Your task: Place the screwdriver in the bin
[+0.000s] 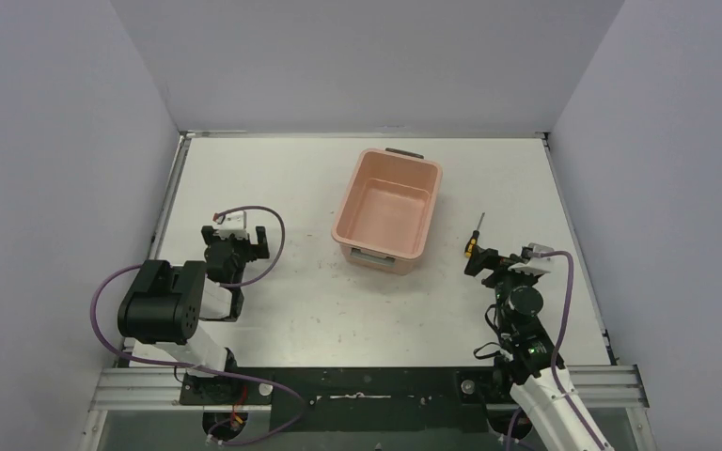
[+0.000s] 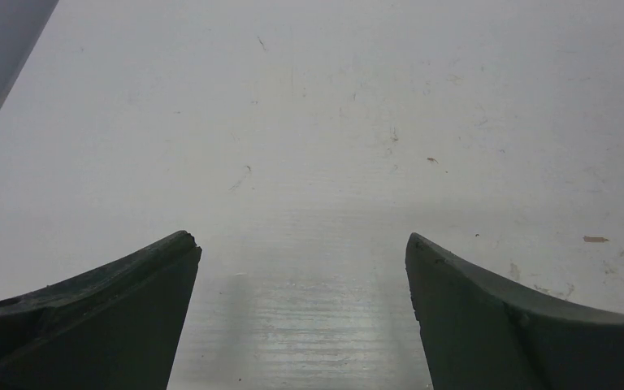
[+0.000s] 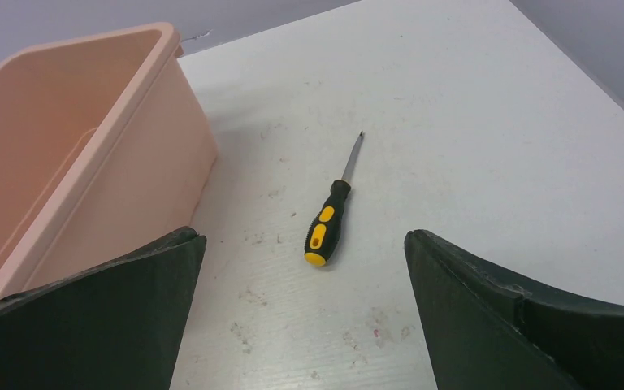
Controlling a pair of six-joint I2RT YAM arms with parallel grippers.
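The slim screwdriver with its black-and-yellow handle (image 3: 331, 219) lies flat on the white bench (image 1: 291, 301), just to the right of the salmon-pink rectangular plastic bin (image 3: 130, 171) and outside it, with the thin metal shaft pointing away. The right end effector (image 3: 302, 237) sits just behind the handle, fingers spread wide and gripping nothing. The left end effector (image 2: 303, 240) is well apart on the other side, its fingers also spread over bare bench.

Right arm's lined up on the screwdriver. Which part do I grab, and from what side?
Take the thick black-and-yellow handle, coming straight down from above with the right gripper, its fingers closing across the handle's width. The screwdriver lies flat on the table, handle end nearest the gripper; the thin shaft gives little to hold.
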